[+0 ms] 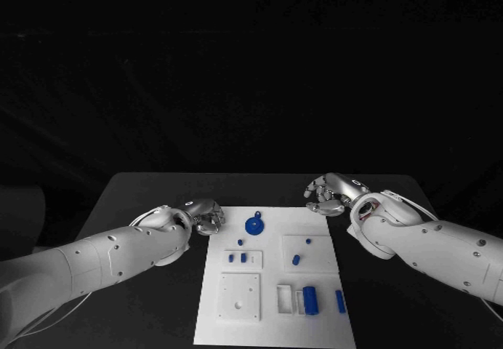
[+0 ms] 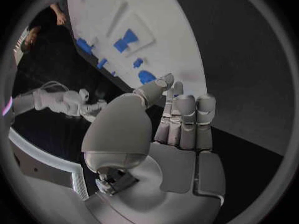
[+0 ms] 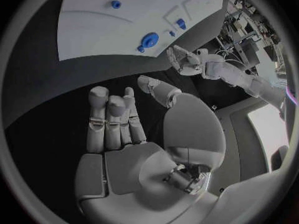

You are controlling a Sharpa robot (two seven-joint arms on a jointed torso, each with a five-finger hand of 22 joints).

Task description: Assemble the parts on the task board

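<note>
The white task board (image 1: 275, 331) lies in the middle of the black table. On it are a round blue part with a stem (image 1: 255, 225), five small blue pieces (image 1: 237, 257), a blue cylinder (image 1: 310, 298) and a blue bar (image 1: 341, 301). My left hand (image 1: 204, 216) is at the board's far left corner, fingers extended, holding nothing. My right hand (image 1: 330, 195) is off the far right corner, also empty. The left wrist view shows the left hand (image 2: 177, 129) near the round part (image 2: 147, 76). The right wrist view shows the right hand (image 3: 121, 127) and the round part (image 3: 149, 40).
The board has raised white blocks and recesses, one square block (image 1: 239, 297) at its near left. Bare black table (image 1: 137, 196) runs on both sides and behind the board. The right hand (image 2: 84, 103) and the left hand (image 3: 184, 59) each appear in the opposite wrist view.
</note>
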